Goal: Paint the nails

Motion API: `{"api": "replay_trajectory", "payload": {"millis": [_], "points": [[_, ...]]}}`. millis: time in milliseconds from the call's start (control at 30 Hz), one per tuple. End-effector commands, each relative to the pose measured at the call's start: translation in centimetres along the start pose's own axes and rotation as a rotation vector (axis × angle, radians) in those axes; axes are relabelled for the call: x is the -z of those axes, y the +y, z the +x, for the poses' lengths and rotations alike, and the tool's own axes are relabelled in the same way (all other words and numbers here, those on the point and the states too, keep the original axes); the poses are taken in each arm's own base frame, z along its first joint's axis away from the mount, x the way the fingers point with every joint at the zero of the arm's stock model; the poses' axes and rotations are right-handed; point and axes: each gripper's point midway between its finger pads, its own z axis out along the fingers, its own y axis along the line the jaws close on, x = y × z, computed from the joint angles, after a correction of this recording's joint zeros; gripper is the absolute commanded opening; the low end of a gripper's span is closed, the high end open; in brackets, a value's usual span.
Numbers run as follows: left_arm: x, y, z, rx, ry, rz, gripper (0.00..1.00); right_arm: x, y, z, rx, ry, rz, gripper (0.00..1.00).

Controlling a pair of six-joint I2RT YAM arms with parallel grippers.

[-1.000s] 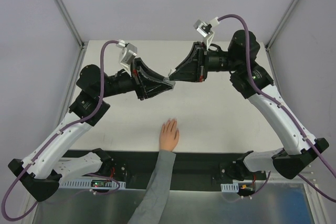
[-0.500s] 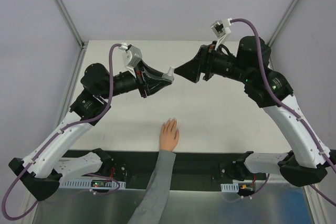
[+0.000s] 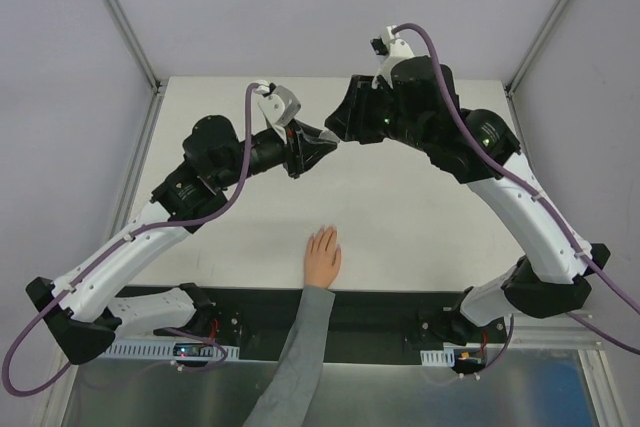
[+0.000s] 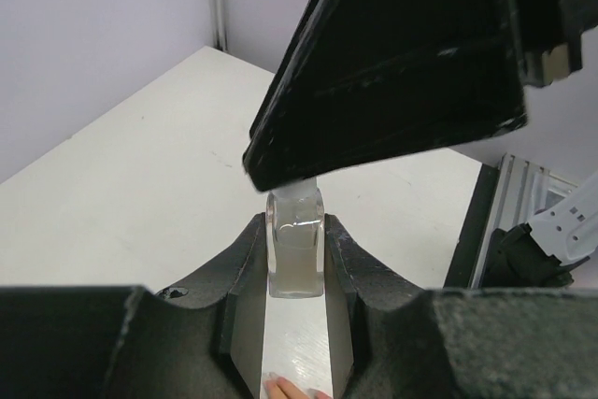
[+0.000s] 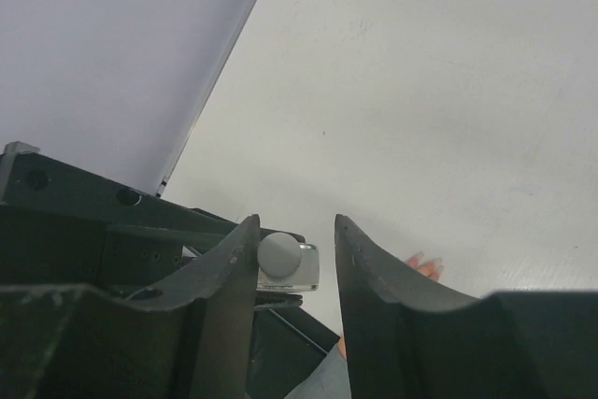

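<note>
Left gripper [image 4: 295,231]: jaws pinching small bottle [image 4: 295,263], which is frosted clear glass with a rounded-square body, upright between matte black curved fingers. Right gripper [image 5: 295,226]: jaws spread. Smooth round white cap [image 5: 278,252] sits in the gap, close by one finger and clear of the other. Its black wedge-shaped body hangs just over the bottle top. Hand [image 3: 322,257], pale pinkish with fingers together, lies flat on matte white table [image 3: 430,207], grey fabric sleeve [image 3: 300,347] at the wrist. It is well apart from both jaws, toward the bases. Nails [image 3: 325,233] too small to make out.
</note>
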Motion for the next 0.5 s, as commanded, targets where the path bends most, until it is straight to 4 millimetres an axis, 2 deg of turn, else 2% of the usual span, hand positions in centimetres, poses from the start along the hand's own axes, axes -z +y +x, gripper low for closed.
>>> {"api": "replay_trajectory", "payload": {"millis": [0,133,233,267,333,367,400,433,467], "points": [[-0.1,0.1,-3.3,-0.076,-0.086,-0.053,0.0,0.7,-0.3,-0.1,-0.017,-0.002,0.033,0.38],[-0.5,0.1,-3.1,-0.081,-0.08,-0.064,0.0,0.4,-0.1,0.5,-0.023,0.021,0.022,0.3],[-0.7,-0.1,-3.0,-0.072,-0.077,-0.052,0.0,0.3,-0.1,1.0,-0.025,0.036,0.013,0.19],[-0.6,-0.6,-3.2,-0.07,-0.079,-0.023,0.0,0.4,-0.1,1.0,-0.018,0.036,0.005,0.11],[-0.3,-1.8,-3.4,-0.048,-0.086,0.033,0.0,0.5,-0.4,0.7,-0.009,0.018,-0.007,0.02],[-0.1,-2.4,-3.4,-0.041,-0.087,0.066,0.0,0.5,0.4,1.2,-0.004,0.04,-0.075,0.01],[0.5,-4.6,-3.3,-0.035,-0.082,0.183,0.0,0.5,-0.2,1.8,-0.004,0.06,-0.129,0.01],[0.8,-5.7,-3.4,-0.028,-0.08,0.25,0.0,0.1,1.8,-0.1,0.034,-0.024,-0.296,0.01],[1.3,-6.8,-3.6,-0.016,-0.076,0.319,0.0,2.8,6.2,1.5,0.091,0.056,-0.654,0.01]]}}
